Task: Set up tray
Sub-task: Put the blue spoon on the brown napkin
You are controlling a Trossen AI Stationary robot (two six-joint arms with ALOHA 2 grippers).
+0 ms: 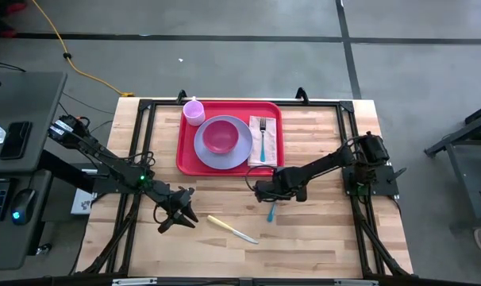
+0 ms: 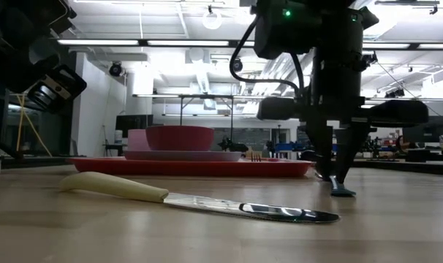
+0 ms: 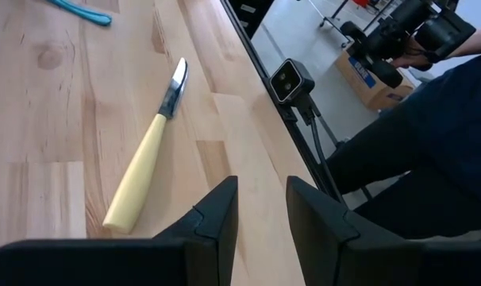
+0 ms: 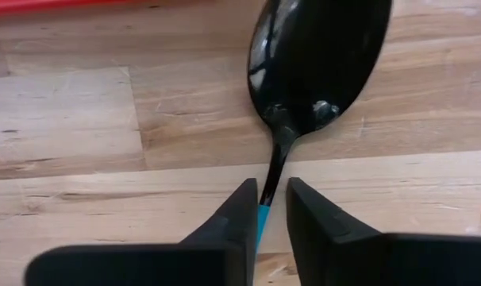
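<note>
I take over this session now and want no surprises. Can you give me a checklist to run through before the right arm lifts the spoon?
1. Right gripper astride the spoon handle: ok, a finger on each side.
2. Grip firm: cannot tell, fingers look close on the handle but contact is not clear.
3. Spoon free of other things: ok, it lies on bare table, off the tray.
4. Room on the tray: cannot tell; the fork lies on the napkin beside the plate.
5. Left gripper clear of the path: ok, it waits near the knife, holding nothing.
</note>
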